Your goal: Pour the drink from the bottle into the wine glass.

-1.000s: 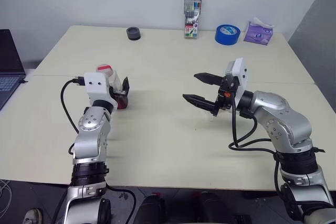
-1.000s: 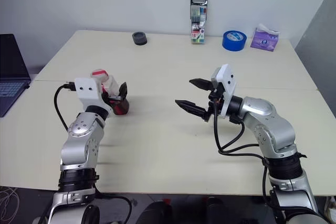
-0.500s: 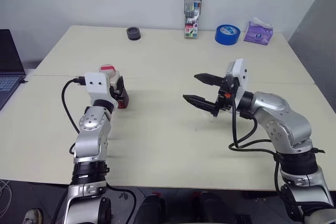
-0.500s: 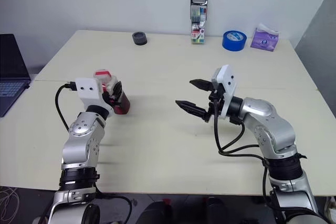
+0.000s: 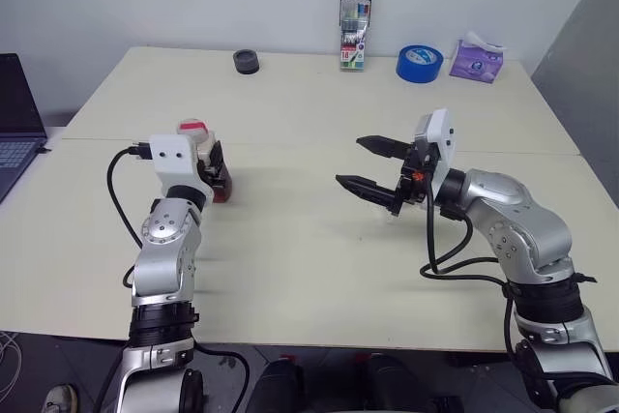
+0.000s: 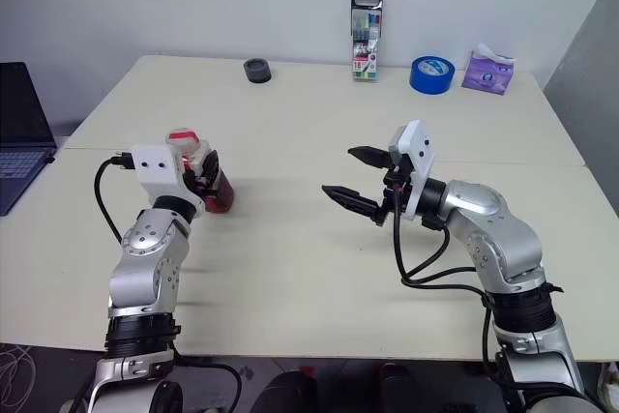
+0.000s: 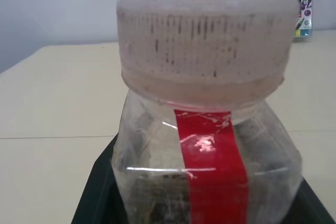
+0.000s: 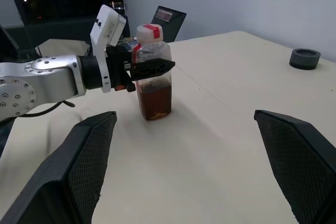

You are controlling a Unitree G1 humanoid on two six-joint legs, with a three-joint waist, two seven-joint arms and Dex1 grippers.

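My left gripper is clamped on the bottle, fingers at mid-body under the shoulder, so the neck and cap stay free. The bottle stands upright on the table toward its left edge, bottom touching the top as far as I can judge. The drink sits in the lower part, dark red-brown. The cap is on, so no pour yet; it has to come off first. My right gripper hangs over the middle of the table, jaws spread wide, holding nothing, pointing at the bottle. That looks like a ready pose for the cap, but it's well apart. I can't make out the wine glass. At the far edge: a marker case, a tape roll, a tissue pack.
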